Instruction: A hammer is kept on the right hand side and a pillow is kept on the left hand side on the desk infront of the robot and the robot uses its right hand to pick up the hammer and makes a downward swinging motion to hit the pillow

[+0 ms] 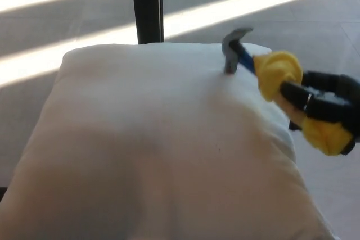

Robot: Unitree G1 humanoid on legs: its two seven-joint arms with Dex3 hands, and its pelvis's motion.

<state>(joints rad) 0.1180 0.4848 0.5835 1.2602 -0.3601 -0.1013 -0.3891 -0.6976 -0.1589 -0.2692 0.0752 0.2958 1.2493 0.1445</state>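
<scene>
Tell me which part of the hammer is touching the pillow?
The grey metal hammer head, pressing the white pillow; the yellow-wrapped handle stays above it.

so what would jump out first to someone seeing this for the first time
The big white fabric pillow fills most of the view. At its far right corner, the grey metal head of a blue-handled hammer meets the fabric. The black right hand grips the handle through bright yellow padding, at the right edge.

no readable text anywhere, no label, brand, number or sign — pillow (152, 150) plain white, hammer (247, 60) unmarked — nothing legible
</scene>
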